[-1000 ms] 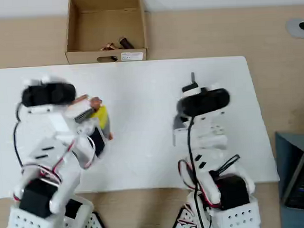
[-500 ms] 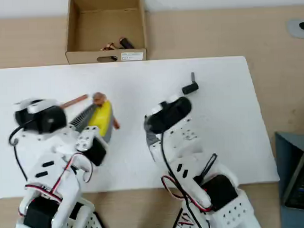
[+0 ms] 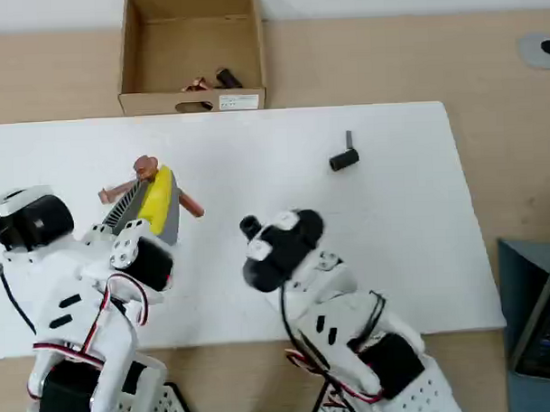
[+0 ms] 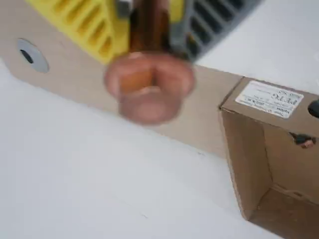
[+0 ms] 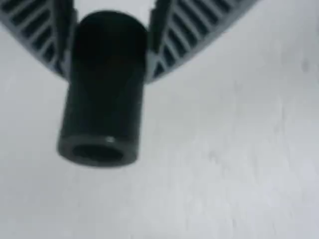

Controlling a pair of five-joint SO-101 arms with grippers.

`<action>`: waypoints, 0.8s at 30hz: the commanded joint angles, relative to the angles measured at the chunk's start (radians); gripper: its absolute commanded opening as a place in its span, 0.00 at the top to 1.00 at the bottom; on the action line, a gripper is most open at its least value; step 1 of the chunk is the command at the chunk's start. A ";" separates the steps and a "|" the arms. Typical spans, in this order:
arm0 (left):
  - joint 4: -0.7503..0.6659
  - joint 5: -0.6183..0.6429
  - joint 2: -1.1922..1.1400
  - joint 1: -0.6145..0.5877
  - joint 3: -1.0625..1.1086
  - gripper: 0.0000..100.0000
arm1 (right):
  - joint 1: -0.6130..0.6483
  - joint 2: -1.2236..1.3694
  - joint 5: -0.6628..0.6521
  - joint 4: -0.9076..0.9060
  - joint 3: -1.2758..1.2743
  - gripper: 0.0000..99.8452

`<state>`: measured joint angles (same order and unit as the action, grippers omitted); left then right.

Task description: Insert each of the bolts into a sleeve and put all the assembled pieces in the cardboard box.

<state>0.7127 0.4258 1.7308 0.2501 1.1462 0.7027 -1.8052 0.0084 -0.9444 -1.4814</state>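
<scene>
Over the left side of the white mat (image 3: pixel 404 274), our left gripper (image 3: pixel 146 179) is clamped on a copper bolt (image 4: pixel 149 87). Mid-mat, our right gripper (image 5: pixel 107 45) pinches a black sleeve (image 5: pixel 102 99). A spare sleeve (image 3: pixel 344 159) lies toward the far right corner. If the axes are misaligned, we risk jamming the bolt on the sleeve's rim and twisting a piece loose.

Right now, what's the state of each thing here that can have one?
left gripper: shut on copper bolt
right gripper: shut on black sleeve
cardboard box: open, pieces inside
loose sleeve: lying on white mat, ungripped
</scene>
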 commanded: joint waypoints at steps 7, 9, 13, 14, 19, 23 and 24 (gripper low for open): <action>-0.009 0.043 0.001 0.100 -0.063 1.00 | 0.045 -0.148 -0.032 0.015 -0.002 0.99; 0.002 0.043 0.001 0.114 -0.046 1.00 | 0.045 -0.148 -0.054 0.017 -0.001 0.99; -0.002 0.043 0.005 0.118 -0.015 1.00 | 0.047 -0.150 -0.120 0.063 0.018 0.99; -0.003 0.043 0.002 0.118 -0.014 1.00 | 0.047 -0.150 -0.130 0.066 0.019 0.99; 0.000 0.043 0.005 0.118 0.015 1.00 | 0.048 -0.150 -0.144 0.068 0.024 0.99; -0.005 0.046 0.007 0.118 0.051 1.00 | 0.064 -0.150 -0.144 0.068 0.045 0.99; -0.005 0.058 0.007 0.118 0.054 1.00 | 0.073 -0.150 -0.144 0.068 0.053 0.99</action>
<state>0.7173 0.4657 1.7308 0.3590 1.2029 0.7488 -1.8052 -0.1297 -0.9076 -1.4891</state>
